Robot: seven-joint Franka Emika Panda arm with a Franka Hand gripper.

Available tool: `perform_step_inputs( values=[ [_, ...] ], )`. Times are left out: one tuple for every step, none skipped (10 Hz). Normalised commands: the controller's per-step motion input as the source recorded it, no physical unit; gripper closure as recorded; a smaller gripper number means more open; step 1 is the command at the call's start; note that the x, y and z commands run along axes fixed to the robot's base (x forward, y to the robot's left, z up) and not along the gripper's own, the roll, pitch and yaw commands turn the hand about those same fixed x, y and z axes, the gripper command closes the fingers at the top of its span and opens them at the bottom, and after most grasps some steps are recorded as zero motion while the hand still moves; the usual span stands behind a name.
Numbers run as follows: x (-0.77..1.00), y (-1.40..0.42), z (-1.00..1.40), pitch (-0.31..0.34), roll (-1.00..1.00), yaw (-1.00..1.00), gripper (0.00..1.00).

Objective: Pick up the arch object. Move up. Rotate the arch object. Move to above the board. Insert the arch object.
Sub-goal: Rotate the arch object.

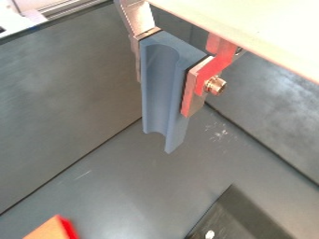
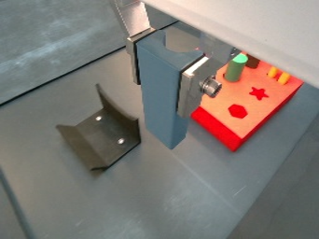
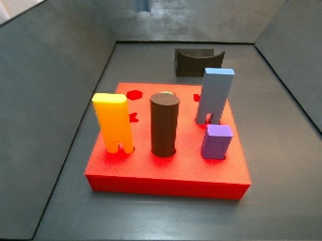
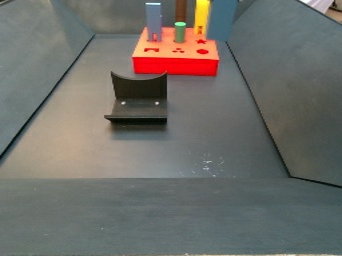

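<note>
We count one gripper [image 2: 165,79] above the floor by the one fixture [image 2: 97,135], jaws pinching one arch object [image 2: 162,119]; one board [image 3: 164,177] carries five pegs.

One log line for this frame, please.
pincer: shut on arch object, off the floor | fixture: beside it | board: off to one side, arch object not inserted

The slate blue-grey arch object [image 1: 163,107] [image 2: 162,117], a long block with a curved hollow down 1 face, hangs upright above the dark floor, clamped between the 2 fingers of the gripper [image 1: 166,79] [image 2: 165,79]. The thick, square, bright-red board [image 2: 244,127] [image 3: 164,181] [image 4: 174,66] lies flat near the floor's far edge in a side view, with star and hexagon holes in its top.
</note>
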Motion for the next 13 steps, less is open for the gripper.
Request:
perform_step_inputs(
  values=[
    [0.0,0.0,0.0,0.047,0.0,-1.0,1.0],
    [0.01,0.05,-0.01,0.047,0.0,-1.0,1.0],
    [0.01,0.05,0.0,0.05,-0.01,-1.0,1.0],
    [0.02,0.04,0.0,0.052,-0.01,-1.0,1.0],
    [0.02,0.03,0.0,0.056,-0.01,-1.0,1.0],
    [0.02,0.02,0.0,0.063,-0.01,-1.0,1.0],
    [0.02,0.02,0.01,0.072,-0.01,-1.0,1.0],
    [0.02,0.02,0.01,0.078,-0.01,-1.0,1.0],
    [0.03,0.02,0.01,0.093,-0.01,-1.0,1.0],
    [0.03,0.02,0.01,0.102,-0.01,-1.0,1.0],
    [0.03,0.02,0.01,0.128,-0.02,-1.0,1.0],
    [0.03,0.02,0.01,0.145,-0.02,-0.91,1.0],
    [0.04,0.02,0.02,0.136,-0.02,-0.56,1.0]
  ],
)
